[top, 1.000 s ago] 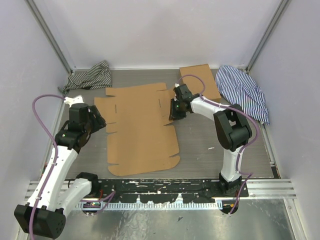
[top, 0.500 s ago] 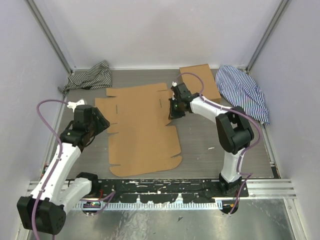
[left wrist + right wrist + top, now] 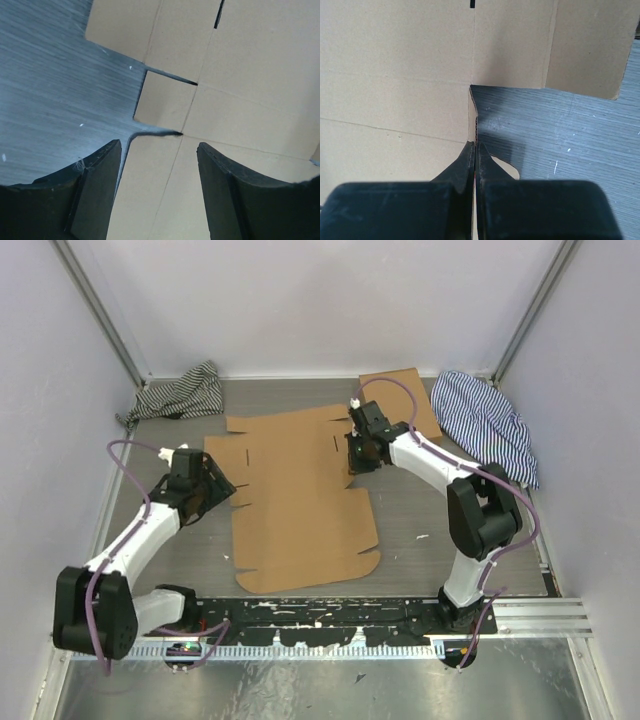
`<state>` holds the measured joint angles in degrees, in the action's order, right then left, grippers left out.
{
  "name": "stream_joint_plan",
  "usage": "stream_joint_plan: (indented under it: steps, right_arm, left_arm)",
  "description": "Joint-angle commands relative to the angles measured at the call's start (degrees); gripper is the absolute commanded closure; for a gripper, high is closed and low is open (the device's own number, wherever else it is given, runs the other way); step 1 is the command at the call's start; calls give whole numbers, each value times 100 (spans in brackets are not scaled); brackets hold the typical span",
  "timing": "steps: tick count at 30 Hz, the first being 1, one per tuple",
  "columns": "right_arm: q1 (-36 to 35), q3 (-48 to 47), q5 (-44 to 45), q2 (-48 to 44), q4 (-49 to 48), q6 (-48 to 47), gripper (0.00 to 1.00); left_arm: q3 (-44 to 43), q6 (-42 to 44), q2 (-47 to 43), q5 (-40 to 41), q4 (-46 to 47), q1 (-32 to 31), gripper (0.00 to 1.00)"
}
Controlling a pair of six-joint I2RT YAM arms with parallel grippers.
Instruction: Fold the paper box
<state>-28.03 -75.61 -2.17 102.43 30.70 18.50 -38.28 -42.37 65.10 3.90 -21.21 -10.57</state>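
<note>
The paper box [image 3: 300, 505] lies as a flat brown die-cut sheet in the middle of the table, flaps spread out. My right gripper [image 3: 356, 462] is at its right edge, near the back. In the right wrist view the right gripper [image 3: 474, 146] is shut, with a raised cardboard edge of the paper box [image 3: 395, 75] pinched between the fingers. My left gripper [image 3: 216, 486] hovers over the sheet's left flaps. The left wrist view shows the left gripper [image 3: 159, 145] open, the paper box [image 3: 240, 90] below it and nothing held.
A smaller brown cardboard box [image 3: 408, 398] lies at the back right, just behind the right gripper. One striped cloth [image 3: 180, 392] is bunched at the back left, another striped cloth [image 3: 485, 425] at the back right. Enclosure walls stand on three sides.
The right gripper has shut on the sheet's right edge, and the sheet has slid a little to the right. The left arm has swung right, over the left flaps.
</note>
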Motion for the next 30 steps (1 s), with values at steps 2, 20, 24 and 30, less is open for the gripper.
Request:
stream_joint_plan:
  steps: [2,20,24,30]
  right_arm:
    - [-1,9,51,-373,2,-92,99]
    - [-1,-311,-86,-985,468,-147,99]
    - [-1,-265,-118,-1098,498,-167,99]
    - [-1,-240,-187,-1211,552,-163,99]
  left_arm:
    - [132,-54,700,-382,1077,-11,31]
    - [-391,335,1795,-511,1106,-11,37]
    - [-287,335,1781,-575,1214,-12,37]
    - [-72,276,1618,-705,1496,-6,38]
